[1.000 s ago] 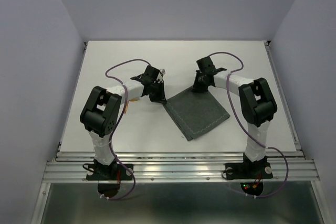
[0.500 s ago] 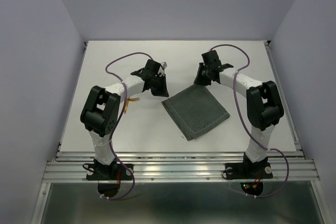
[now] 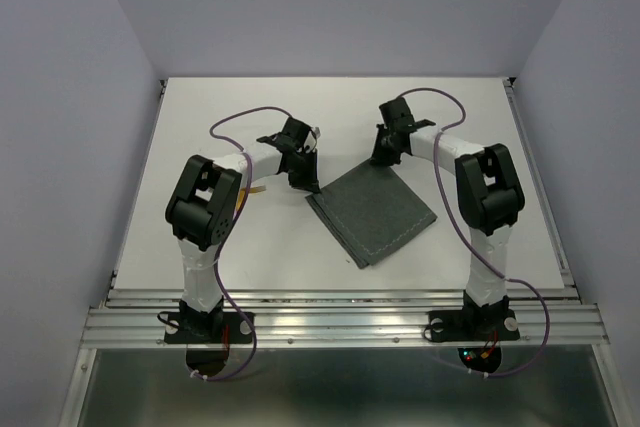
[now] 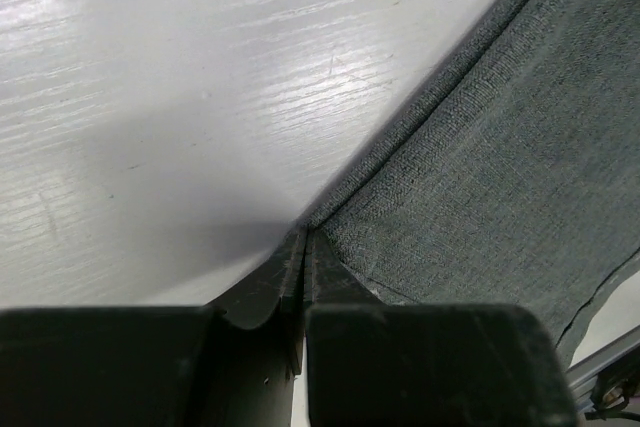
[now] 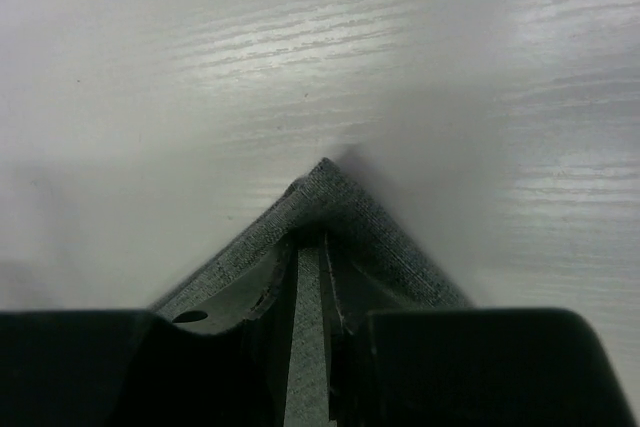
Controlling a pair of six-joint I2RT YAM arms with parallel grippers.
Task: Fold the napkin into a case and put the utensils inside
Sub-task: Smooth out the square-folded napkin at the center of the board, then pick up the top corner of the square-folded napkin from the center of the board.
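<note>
The napkin (image 3: 375, 212) lies folded flat on the table (image 3: 200, 137), right of the middle, turned like a diamond. My left gripper (image 4: 304, 252) is shut, empty, right beside its left corner. My right gripper (image 5: 320, 247) pinches the far corner, with cloth caught between the fingers. I hold both grippers low at the tabletop, I judge, to straighten the folded napkin where it lies. No utensils show in any view.

Napkin (image 3: 378, 213): 1 dark grey-green woven cloth, folded into stacked layers, lying flat slightly right of centre, turned corner-wise like a diamond; thin lighter stitched line along its near-right hem; layered edges showing on its left side
</note>
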